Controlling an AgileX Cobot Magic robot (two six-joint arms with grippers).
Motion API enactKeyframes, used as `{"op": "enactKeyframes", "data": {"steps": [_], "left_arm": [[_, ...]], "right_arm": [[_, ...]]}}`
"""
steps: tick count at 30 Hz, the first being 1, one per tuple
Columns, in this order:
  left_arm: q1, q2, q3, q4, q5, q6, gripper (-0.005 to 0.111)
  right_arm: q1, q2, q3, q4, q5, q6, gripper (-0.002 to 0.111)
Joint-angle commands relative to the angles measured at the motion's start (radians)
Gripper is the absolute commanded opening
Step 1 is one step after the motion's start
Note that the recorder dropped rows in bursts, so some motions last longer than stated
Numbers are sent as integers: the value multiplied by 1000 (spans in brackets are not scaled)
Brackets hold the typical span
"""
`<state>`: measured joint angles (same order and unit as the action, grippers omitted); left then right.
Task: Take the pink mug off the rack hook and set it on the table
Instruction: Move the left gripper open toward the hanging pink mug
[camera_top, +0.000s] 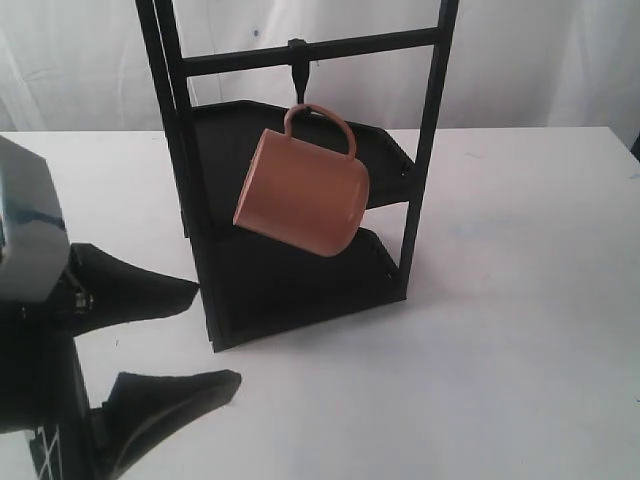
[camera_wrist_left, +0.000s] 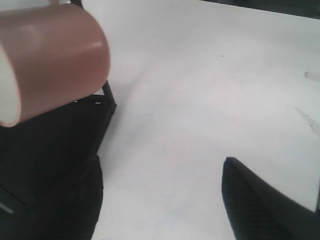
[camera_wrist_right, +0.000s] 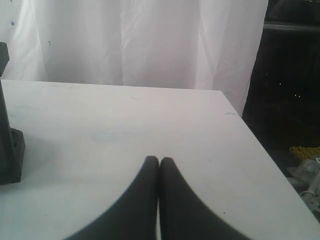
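The pink mug (camera_top: 302, 192) hangs tilted by its loop handle from the rack hook (camera_top: 297, 82), a small black hook on the crossbar of the black two-shelf frame (camera_top: 425, 140). The white table (camera_top: 500, 330) lies below it. My left gripper (camera_top: 215, 335) stands open at the lower left, short of the mug, nothing between its fingers. In the left wrist view the mug (camera_wrist_left: 55, 60) shows its salmon side and cream rim beyond the open left gripper (camera_wrist_left: 162, 172). My right gripper (camera_wrist_right: 159, 161) is shut and empty over bare table (camera_wrist_right: 115, 130); it is outside the exterior view.
The frame's two black shelves (camera_top: 290, 280) sit behind and under the mug. A white curtain (camera_wrist_right: 150, 40) hangs behind the table. The table's edge (camera_wrist_right: 260, 145) drops off beside the right gripper, with dark clutter beyond. One frame foot (camera_wrist_right: 10, 155) shows in the right wrist view.
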<state>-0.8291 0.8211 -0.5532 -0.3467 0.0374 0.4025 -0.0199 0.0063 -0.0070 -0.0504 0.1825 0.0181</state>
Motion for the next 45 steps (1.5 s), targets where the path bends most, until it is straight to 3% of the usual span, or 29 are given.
{"op": "enactKeyframes", "data": {"steps": [1, 8, 19, 25, 28, 33, 40, 45], "left_arm": [[-21, -7, -7, -13, -8, -2, 70], [-21, -25, -7, -13, 9, -48, 70], [-21, -75, -7, 1, 186, -106, 70], [-21, -128, -5, 304, 77, -410, 69], [-21, -135, -4, 413, 13, -494, 63], [-21, -132, 5, 415, -69, -493, 52], [-21, -109, 5, 415, -98, -435, 70], [-21, -27, 5, 415, -160, -423, 72]], "right_arm": [[1, -6, 7, -2, -4, 5, 0], [1, -6, 7, -2, -4, 5, 0], [1, -6, 7, -2, -4, 5, 0], [1, -6, 7, -2, -4, 5, 0], [1, -6, 7, -2, -4, 5, 0], [1, -6, 7, -2, -4, 5, 0], [1, -6, 7, -2, -4, 5, 0], [1, -6, 7, -2, -4, 5, 0]]}}
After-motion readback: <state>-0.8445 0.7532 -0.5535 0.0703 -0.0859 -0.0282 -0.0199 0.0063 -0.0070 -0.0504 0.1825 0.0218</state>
